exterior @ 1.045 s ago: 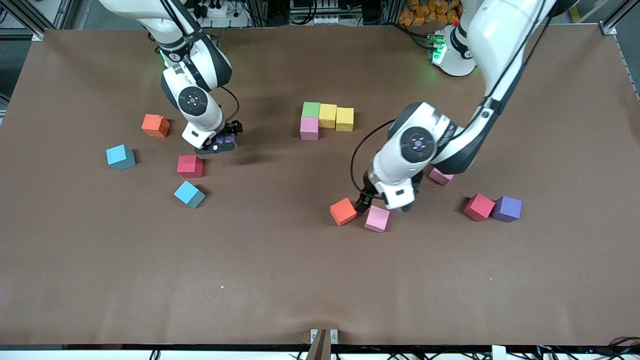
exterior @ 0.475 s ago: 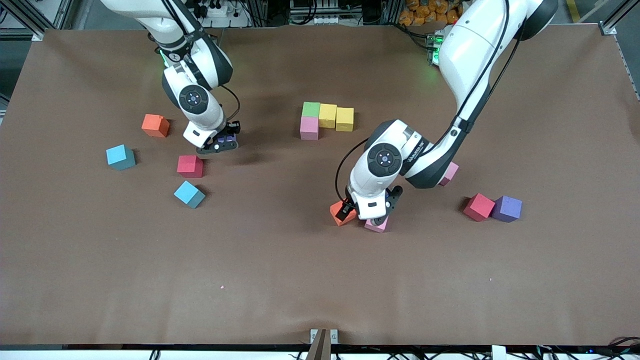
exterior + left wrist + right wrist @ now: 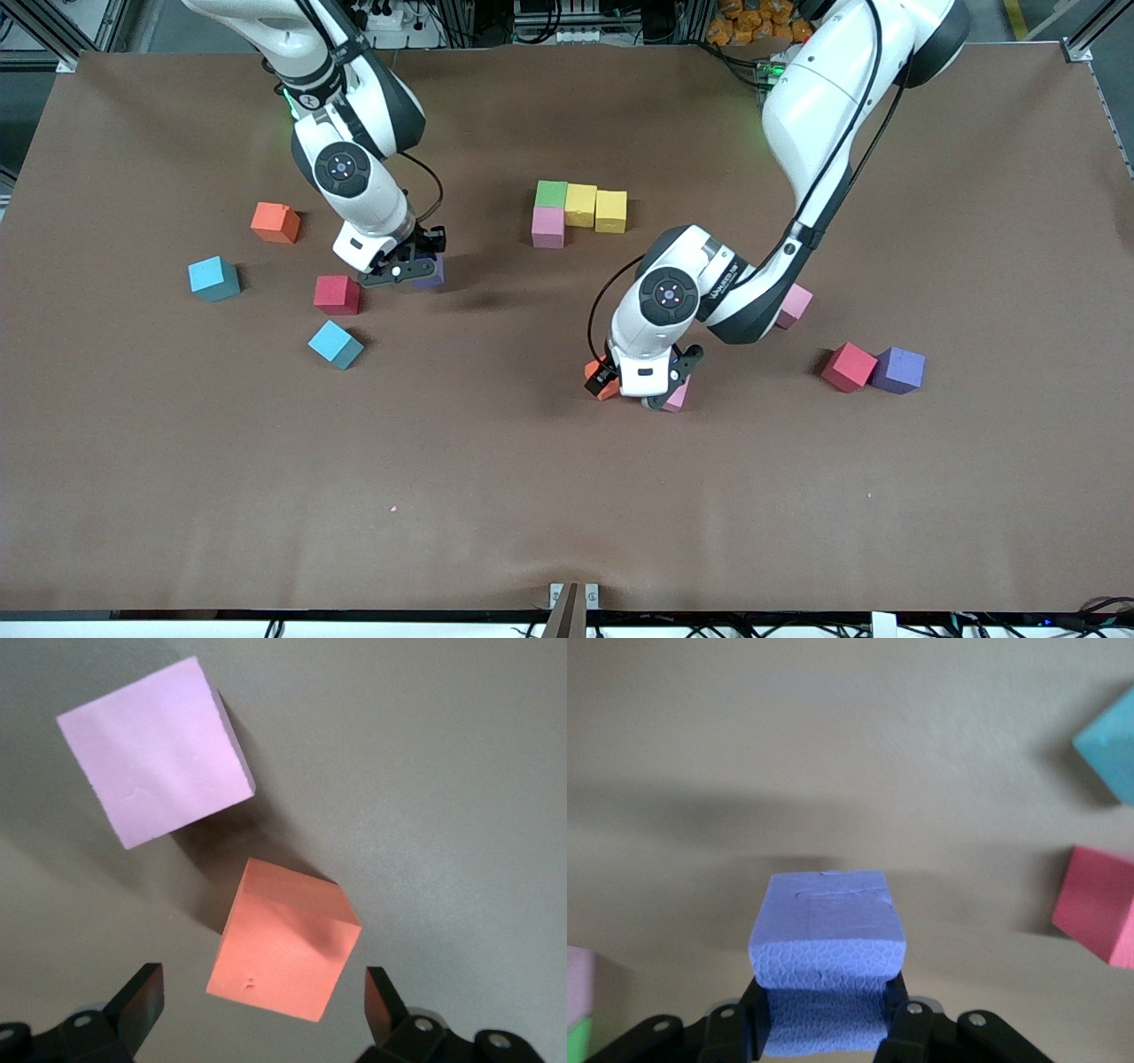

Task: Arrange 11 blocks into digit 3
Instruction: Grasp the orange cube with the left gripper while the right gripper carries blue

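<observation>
The started figure, a green block (image 3: 551, 193) with two yellow blocks (image 3: 595, 207) beside it and a pink block (image 3: 547, 226) touching it on the camera's side, sits mid-table. Toward the right arm's end from it, the right gripper (image 3: 409, 268) is clamped on a purple block (image 3: 826, 948), raised off the table; carrying it over to the figure looks like the next move. Nearer the camera than the figure, the left gripper (image 3: 640, 386) stands wide, above an orange block (image 3: 285, 941); lowering comes next. I can read no writing anywhere.
</observation>
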Controlling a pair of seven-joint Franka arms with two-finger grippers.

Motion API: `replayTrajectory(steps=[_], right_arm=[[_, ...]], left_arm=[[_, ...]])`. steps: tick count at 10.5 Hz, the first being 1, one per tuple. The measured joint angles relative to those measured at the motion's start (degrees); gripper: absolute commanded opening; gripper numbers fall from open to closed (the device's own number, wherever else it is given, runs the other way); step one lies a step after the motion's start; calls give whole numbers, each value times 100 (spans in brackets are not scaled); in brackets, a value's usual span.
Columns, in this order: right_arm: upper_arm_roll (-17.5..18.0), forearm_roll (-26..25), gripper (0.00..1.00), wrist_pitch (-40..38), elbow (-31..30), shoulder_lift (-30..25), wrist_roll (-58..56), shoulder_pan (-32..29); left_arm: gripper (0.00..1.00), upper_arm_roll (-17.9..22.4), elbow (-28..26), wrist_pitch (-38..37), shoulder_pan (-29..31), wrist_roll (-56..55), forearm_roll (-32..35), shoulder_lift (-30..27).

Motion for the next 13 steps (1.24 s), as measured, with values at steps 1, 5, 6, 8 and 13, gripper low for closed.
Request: replayTrajectory(steps=[1,5,6,8,13], right_arm=[[18,162,30,-33,184,40,0,59],[-53,603,30,-32,1081,678,779,947],[-248,604,30,-32,1320,892,902,1226],[-999,607,30,-35,1699,1264,1125,2165],[-1760,634,30,59,1861,1696,1660,3182]], left_arm=[[100,36,47,0,-29,5,0,46],[100,104,169,55,-113,12,1,237],[100,142,180,101,-163,24,1,287],[100,230,185,116,-255,117,3,363],[25,345,214,126,-307,218,3,452]])
